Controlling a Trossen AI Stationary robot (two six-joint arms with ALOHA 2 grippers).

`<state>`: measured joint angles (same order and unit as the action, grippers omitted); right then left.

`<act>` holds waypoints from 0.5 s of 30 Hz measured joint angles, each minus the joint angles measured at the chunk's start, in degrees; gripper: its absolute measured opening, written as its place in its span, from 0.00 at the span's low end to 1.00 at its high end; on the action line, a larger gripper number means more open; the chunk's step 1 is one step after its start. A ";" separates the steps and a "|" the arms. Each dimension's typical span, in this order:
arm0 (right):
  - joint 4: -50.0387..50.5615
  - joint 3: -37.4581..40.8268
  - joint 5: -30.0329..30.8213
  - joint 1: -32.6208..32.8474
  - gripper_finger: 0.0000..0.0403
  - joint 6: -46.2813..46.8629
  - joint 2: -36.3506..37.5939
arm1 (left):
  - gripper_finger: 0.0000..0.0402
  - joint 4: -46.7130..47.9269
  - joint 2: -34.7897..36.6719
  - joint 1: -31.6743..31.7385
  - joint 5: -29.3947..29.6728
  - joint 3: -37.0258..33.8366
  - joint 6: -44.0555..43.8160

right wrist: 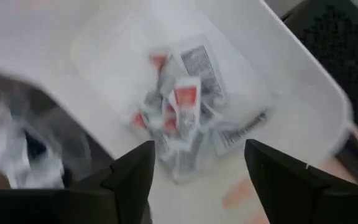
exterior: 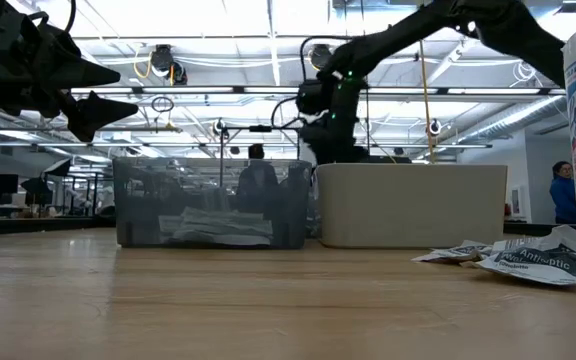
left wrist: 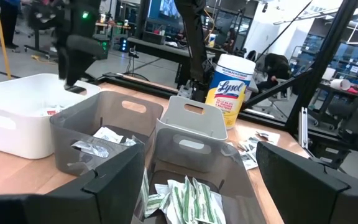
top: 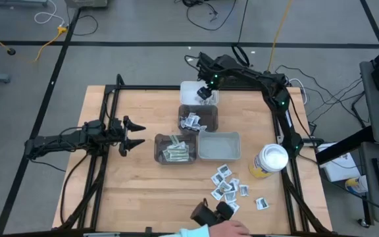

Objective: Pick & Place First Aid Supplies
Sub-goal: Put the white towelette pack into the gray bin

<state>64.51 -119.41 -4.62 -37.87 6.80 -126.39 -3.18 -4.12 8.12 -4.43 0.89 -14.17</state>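
- High view, from the worktop's left edge: my left gripper (top: 131,134) hovers there, fingers spread, holding nothing, pointing toward the bins.
- Next right, mid-worktop, a grey bin (top: 174,149) holds green-striped strip wrappers (top: 175,153) lying in a stack, long axes mostly left-right.
- Behind it, a second grey bin (top: 197,117) holds a few white sachets (top: 191,121).
- At the far edge sits a white bin (top: 191,89); my right gripper (top: 204,92) hangs over it, fingers apart, gripping nothing. The right wrist view shows red-marked packets (right wrist: 178,118) piled inside it, pointing every way.
- Right of the striped wrappers, a pale grey bin (top: 219,145); I cannot tell its contents.
- Near the front edge, right of centre, loose white packets (top: 227,185) lie flat and scattered, with no common direction.
- Toward the right edge stands a yellow canister (top: 269,162) with white lid, upright.
- At the front edge, a person's hand (top: 227,230) reaches in beside a dark object (top: 210,212).
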 joint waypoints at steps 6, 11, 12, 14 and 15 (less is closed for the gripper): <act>8.37 0.01 -0.01 -0.37 0.59 -12.64 4.22 | 0.77 -0.01 -0.01 0.00 -0.43 0.00 0.16; 16.54 0.39 0.70 -1.45 0.58 -17.47 6.56 | 0.77 0.00 -0.02 0.00 -0.18 0.01 0.28; 17.38 1.06 1.60 -1.61 0.58 -18.32 7.22 | 0.77 -0.02 0.00 0.00 -0.17 0.00 0.26; 17.97 3.74 3.18 -1.98 0.58 -20.10 8.80 | 0.77 0.00 -0.02 -0.01 -0.17 0.00 0.09; 17.80 5.80 3.86 -2.32 0.58 -21.02 9.82 | 0.77 0.00 0.00 -0.01 -0.17 0.00 0.08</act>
<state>82.31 -113.61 -0.75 -40.19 -14.22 -116.57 -3.18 -4.12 8.11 -4.60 0.89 -14.09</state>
